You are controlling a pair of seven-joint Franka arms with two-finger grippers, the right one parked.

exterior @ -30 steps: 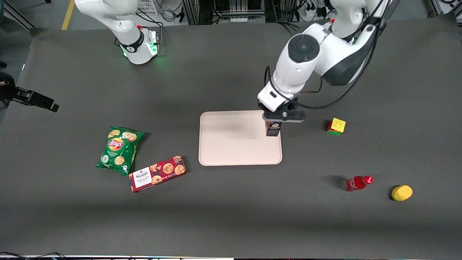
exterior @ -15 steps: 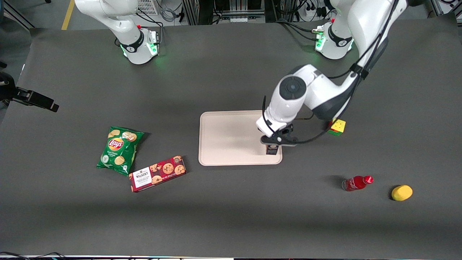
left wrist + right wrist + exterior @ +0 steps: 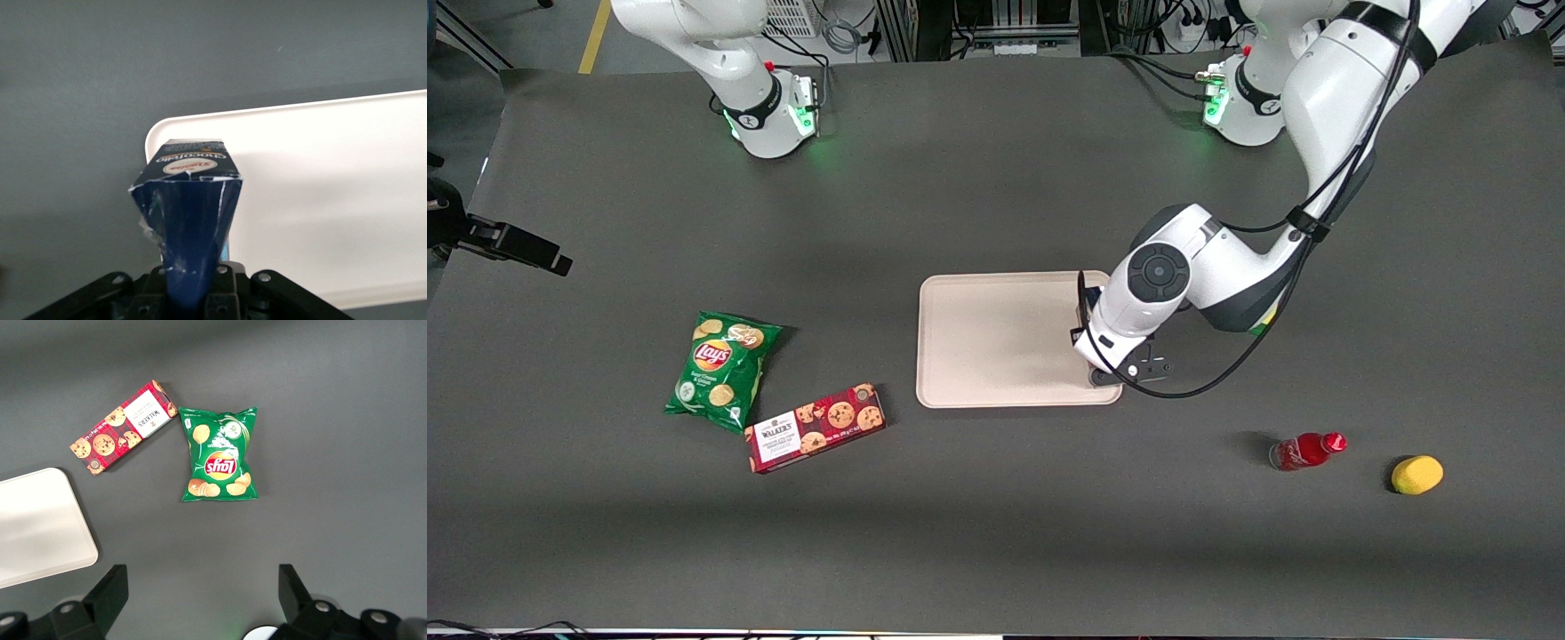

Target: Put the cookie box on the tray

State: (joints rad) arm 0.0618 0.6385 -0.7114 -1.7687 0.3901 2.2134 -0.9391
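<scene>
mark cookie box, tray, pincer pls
cookie box (image 3: 193, 220), left wrist view, dark-blue side panel.
tray (image 3: 996, 338), front view, bare floor.
pincer (image 3: 192, 293), left wrist view, between the fingertips, shut on the box at the tray's corner.

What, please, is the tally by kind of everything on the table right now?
Boxes: 2 - cookie box in the gripper, red Walkers box
Trays: 1
Chip bags: 1
Bottles: 1
Lemons: 1
Rubik's cubes: 1
Total: 7

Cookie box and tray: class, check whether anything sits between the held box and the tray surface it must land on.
Nothing visible does. The gripper is shut on the cookie box at a corner of the tray, and the tray surface by that corner is bare.
</scene>
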